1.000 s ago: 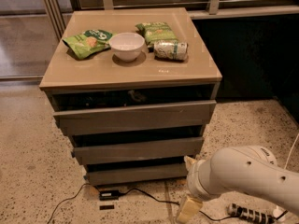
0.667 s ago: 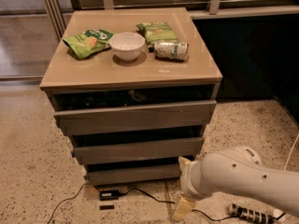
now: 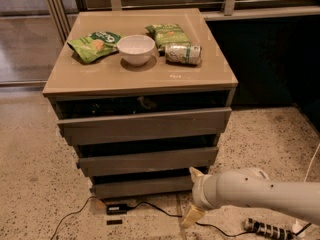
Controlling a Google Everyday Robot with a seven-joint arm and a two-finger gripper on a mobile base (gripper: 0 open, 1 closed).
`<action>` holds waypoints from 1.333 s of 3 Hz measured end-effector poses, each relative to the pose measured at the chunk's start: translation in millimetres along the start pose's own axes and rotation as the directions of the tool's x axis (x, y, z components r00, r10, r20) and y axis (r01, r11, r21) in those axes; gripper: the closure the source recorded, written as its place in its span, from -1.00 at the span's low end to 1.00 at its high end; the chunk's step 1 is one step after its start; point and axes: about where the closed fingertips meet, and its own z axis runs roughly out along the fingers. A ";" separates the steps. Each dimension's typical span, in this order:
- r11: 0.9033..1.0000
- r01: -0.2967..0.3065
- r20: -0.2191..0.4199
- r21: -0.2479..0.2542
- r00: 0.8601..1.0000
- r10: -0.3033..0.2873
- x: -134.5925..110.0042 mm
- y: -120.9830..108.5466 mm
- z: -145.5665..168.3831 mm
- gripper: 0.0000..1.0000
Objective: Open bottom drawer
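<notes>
– At the foot of the bench (image 3: 100,81), which front is the bottom drawer (image 3: 142,186)?

– The lowest and narrowest of the three grey-brown slabs, just above the floor (image 3: 35,194). It sits under the middle drawer (image 3: 147,161), and that one sits under the top drawer (image 3: 145,125), the widest. A dark gap shows above each front.

– And the tool (image 3: 192,195)?

– It is low on the right, at the right end of the bottom drawer, on a pale arm (image 3: 260,194) that comes in from the right edge. Its two cream fingers are spread apart with nothing between them. The upper fingertip (image 3: 195,173) is at the top right corner of the drawer front; whether it touches, I can't say. The lower finger (image 3: 191,215) hangs down over the floor, below the front.

– What is on the bench?

– A white bowl (image 3: 136,49) stands near the middle. A green bag (image 3: 93,45) lies to its left and a second bag (image 3: 170,34) behind it to the right. A can (image 3: 183,54) lies on its side, touching that second bag.

– And on the floor?

– A black cable (image 3: 155,206) runs in front of the bottom drawer, with a small black adapter (image 3: 116,209) under the drawer's left end. A power strip (image 3: 265,229) lies at the lower right, under the arm.
</notes>
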 end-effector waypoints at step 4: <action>0.999 -0.001 0.161 -0.040 0.987 0.007 48.6 -17.3 98.9 -1.00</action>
